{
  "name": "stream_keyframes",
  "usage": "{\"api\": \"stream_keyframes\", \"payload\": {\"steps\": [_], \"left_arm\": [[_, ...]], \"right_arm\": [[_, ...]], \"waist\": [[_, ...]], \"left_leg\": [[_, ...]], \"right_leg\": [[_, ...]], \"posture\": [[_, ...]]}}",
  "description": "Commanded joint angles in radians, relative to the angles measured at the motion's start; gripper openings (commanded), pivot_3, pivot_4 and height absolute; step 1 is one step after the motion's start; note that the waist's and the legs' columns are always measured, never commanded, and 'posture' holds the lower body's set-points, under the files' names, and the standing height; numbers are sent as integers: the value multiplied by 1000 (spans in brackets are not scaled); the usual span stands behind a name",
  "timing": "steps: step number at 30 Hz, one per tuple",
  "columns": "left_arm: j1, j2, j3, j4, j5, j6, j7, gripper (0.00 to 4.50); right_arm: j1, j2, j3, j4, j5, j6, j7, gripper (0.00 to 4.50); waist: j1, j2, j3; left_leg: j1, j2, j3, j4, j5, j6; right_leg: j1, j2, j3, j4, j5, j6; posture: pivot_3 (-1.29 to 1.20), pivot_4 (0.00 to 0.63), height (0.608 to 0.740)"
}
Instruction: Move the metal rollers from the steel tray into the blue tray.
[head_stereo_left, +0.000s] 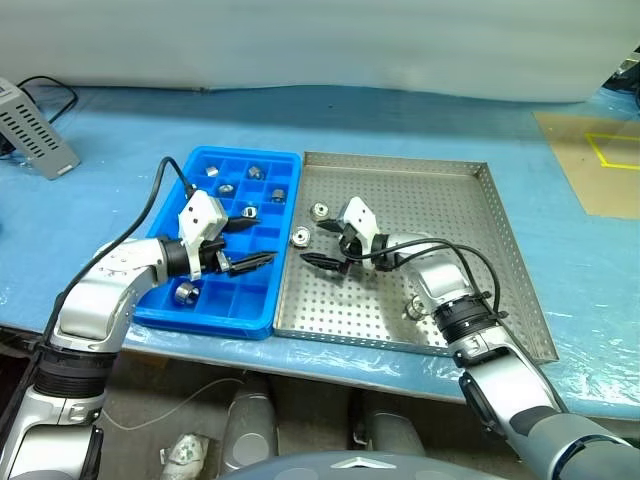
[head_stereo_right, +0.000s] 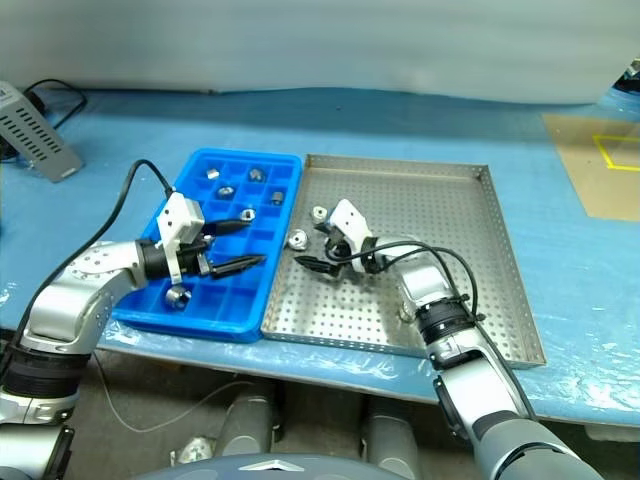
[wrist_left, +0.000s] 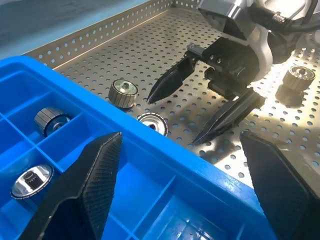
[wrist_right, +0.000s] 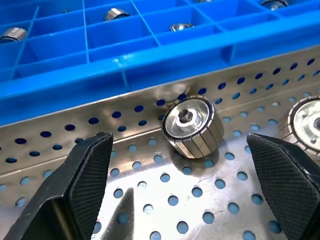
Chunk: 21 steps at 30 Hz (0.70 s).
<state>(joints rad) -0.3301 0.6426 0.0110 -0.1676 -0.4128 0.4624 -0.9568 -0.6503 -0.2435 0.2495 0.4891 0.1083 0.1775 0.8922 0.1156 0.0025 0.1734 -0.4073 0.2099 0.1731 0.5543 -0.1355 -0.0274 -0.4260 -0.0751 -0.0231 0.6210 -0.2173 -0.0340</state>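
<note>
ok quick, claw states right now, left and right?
Left claw: open, holding nothing, over the blue tray.
Right claw: open, holding nothing, near a metal roller in the steel tray.

The steel tray (head_stereo_left: 500, 235), square, grey and perforated with low rims, sits touching the right side of the blue tray (head_stereo_left: 196, 161), a plastic grid of small square pockets. Two shiny rollers (head_stereo_left: 299, 237) lie near the steel tray's left rim, a third (head_stereo_left: 412, 309) toward its front edge. Six more rollers (head_stereo_left: 185, 293) rest in separate pockets of the blue tray.
</note>
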Motion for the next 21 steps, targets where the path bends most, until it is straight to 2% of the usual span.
{"api": "stream_keyframes", "payload": {"steps": [1, 16, 19, 21], "left_arm": [[-24, 5, 9, 10, 12, -37, 0, 4022], [6, -10, -4, 23, 45, -77, 23, 4022], [6, -11, -5, 30, 50, -84, 24, 4075], [5, -11, -6, 35, 52, -89, 25, 4075]], "right_arm": [[-36, 30, -12, 36, -20, -59, -34, 4500], [-91, 118, -30, 197, -63, -171, -112, 4500], [-99, 132, -38, 217, -69, -202, -134, 3867], [-99, 137, -35, 220, -78, -216, -144, 3238]], "waist": [[-4, 0, 0], [-18, 0, 0], [-19, 0, 0], [-19, 0, 0]], "left_leg": [[0, 0, 0, 0, 0, 0], [0, 0, 0, 0, 0, 0], [0, 0, 0, 0, 0, 0], [0, 0, 0, 0, 0, 0]], "right_leg": [[0, 0, 0, 0, 0, 0], [0, 0, 0, 1, 0, -1], [0, 0, 0, 1, 0, -1], [0, 0, 0, 1, 0, -1]], "posture": [[98, 150, 740], [111, 150, 740], [110, 150, 740], [110, 150, 740]]}}
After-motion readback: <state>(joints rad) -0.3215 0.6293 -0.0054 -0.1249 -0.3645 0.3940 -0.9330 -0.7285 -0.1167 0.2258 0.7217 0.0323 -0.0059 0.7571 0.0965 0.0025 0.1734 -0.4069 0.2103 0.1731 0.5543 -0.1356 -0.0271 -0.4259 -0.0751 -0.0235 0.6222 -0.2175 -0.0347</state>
